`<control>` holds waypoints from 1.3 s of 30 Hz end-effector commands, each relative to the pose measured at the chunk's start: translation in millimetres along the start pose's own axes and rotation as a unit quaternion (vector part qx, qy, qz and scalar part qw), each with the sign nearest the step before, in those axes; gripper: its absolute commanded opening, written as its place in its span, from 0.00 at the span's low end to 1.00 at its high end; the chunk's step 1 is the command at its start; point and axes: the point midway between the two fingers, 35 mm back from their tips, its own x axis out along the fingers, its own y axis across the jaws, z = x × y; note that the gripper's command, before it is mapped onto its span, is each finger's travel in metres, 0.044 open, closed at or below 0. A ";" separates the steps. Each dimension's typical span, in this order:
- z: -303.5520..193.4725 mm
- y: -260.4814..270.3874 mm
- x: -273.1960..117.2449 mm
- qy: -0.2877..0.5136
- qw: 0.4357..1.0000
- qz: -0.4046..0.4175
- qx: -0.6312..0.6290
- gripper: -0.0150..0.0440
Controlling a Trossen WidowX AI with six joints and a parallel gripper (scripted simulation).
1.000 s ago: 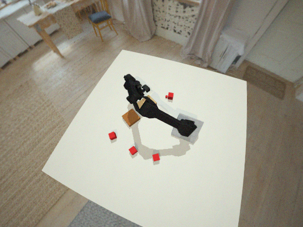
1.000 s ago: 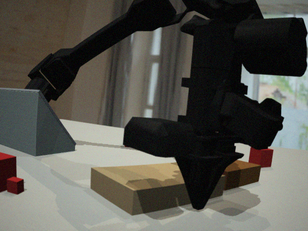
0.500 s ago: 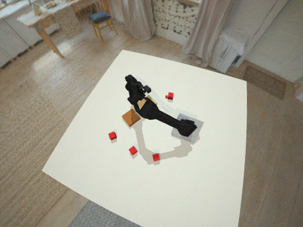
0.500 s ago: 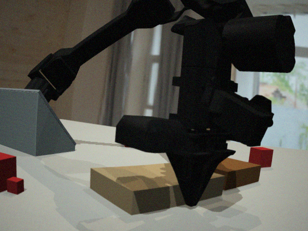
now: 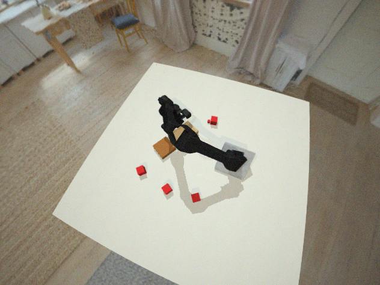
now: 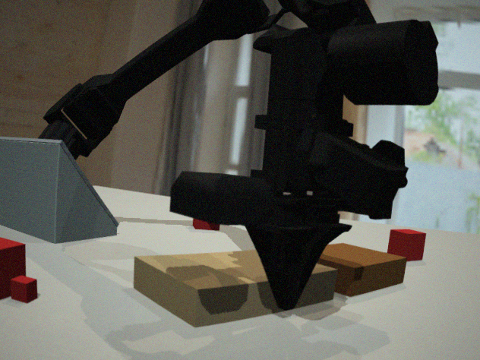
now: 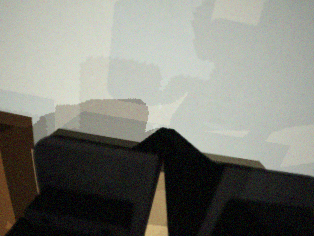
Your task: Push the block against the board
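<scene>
One pale board lies beside the closed pincer.

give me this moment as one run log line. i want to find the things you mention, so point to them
gripper [image 6: 287,306] shut, low beside tan board [image 6: 166,290] [image 5: 179,133] | brown block [image 5: 164,147] [image 6: 372,271] near board's end | push unfinished

Beyond the far edge of the white counter you see pale pinkish fabric curtains; off its far-left corner, a yellow wooden chair with a blue-grey cushion stands on pale wood flooring.
</scene>
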 end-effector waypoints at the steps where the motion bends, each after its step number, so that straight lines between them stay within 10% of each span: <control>1: -2.7 0.1 2.0 0.004 1.000 0.002 0.005 0.25; 33: 48.1 0.3 1.7 0.003 1.000 0.002 0.004 0.25; 39: 44.2 -0.3 -53.4 0.003 1.000 0.001 0.004 0.25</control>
